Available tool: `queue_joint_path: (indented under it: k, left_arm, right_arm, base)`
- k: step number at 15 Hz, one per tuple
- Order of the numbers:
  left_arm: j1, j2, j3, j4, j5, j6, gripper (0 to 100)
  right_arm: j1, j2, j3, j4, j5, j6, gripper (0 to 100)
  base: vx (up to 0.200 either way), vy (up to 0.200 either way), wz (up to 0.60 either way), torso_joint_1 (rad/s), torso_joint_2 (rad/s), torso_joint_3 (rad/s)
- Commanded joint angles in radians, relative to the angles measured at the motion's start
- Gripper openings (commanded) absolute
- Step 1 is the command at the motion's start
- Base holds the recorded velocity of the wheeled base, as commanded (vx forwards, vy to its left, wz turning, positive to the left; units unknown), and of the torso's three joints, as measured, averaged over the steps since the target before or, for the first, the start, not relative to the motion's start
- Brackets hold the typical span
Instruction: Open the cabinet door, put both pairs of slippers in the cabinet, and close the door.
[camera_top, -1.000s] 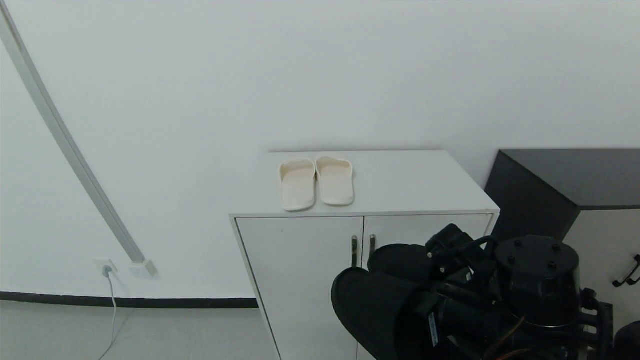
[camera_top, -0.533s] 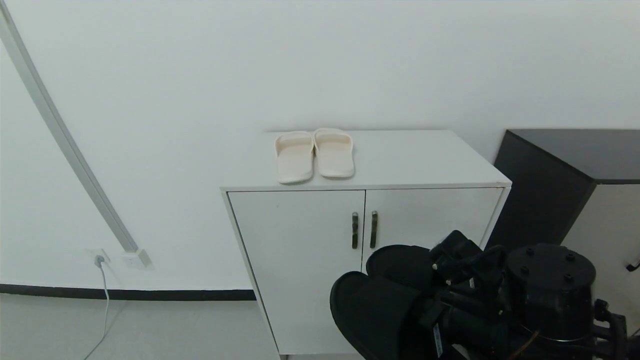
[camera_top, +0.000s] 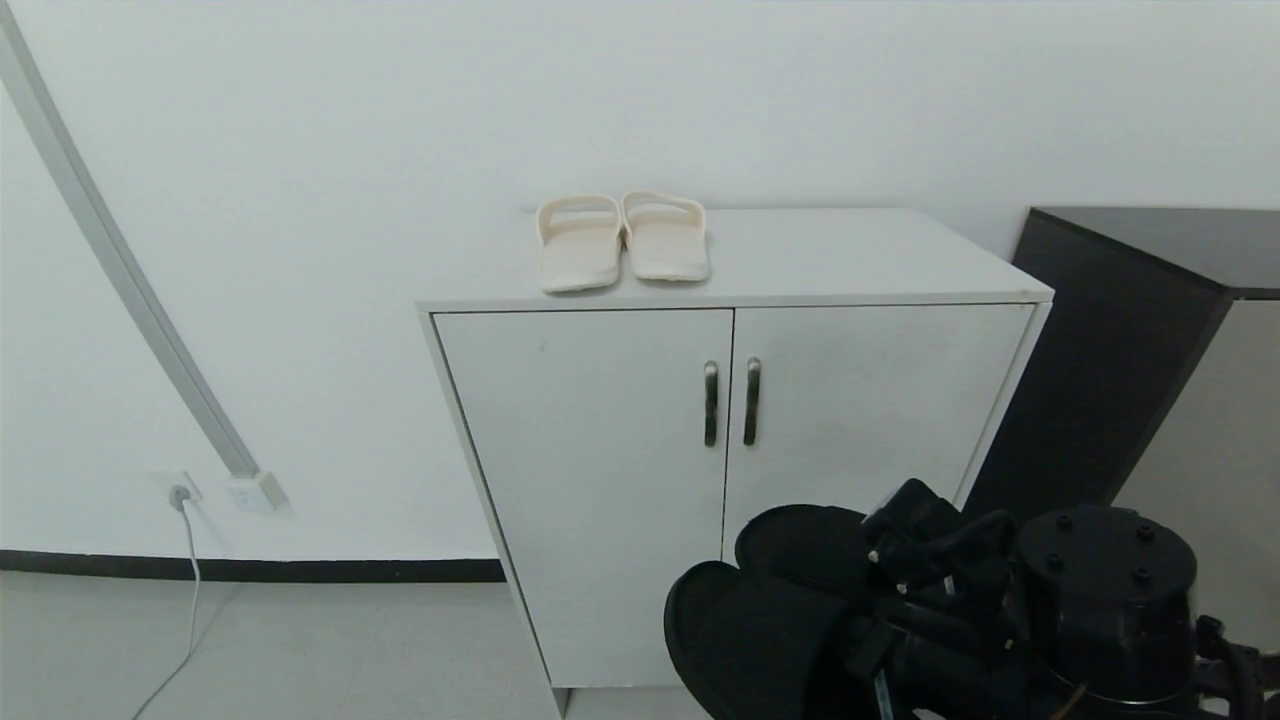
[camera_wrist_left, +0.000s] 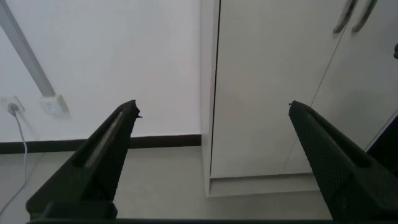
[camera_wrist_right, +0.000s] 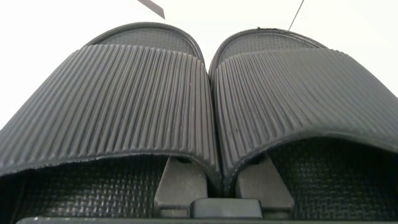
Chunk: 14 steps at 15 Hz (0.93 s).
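Currently right end effector pinches the black slippers; left end effector spread; cabinet doors closed.

The black slippers hide the cabinet's lower right corner in head view

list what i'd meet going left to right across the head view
white wall socket with grey cable → pair of cream foam slippers → pair of black ribbed rubber slippers → black-sided cabinet
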Motion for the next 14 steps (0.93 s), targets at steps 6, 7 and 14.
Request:
queue_joint_path:
  k: [6, 7, 14]
  left_arm:
    - [-0.001, 0.008, 0.0, 0.004, -0.006, 0.04, 100]
    - [-0.001, 0.006, 0.0, 0.004, -0.006, 0.043, 100]
    - [-0.01, 0.075, -0.087, -0.012, -0.059, 0.084, 100]
  right_arm:
    - [0.015, 0.025, 0.019, -0.032, -0.003, -0.001, 0]
    - [0.015, 0.025, 0.021, -0.032, -0.003, -0.001, 0]
    - [0.023, 0.025, 0.027, -0.035, 0.0, 0.001, 0]
  base:
    - [0.0, 0.0, 0.0, -0.124, 0.46, 0.339]
    - [0.0, 0.0, 0.0, -0.085, 0.45, 0.354]
    - [0.0, 0.0, 0.0, -0.027, 0.35, 0.313]
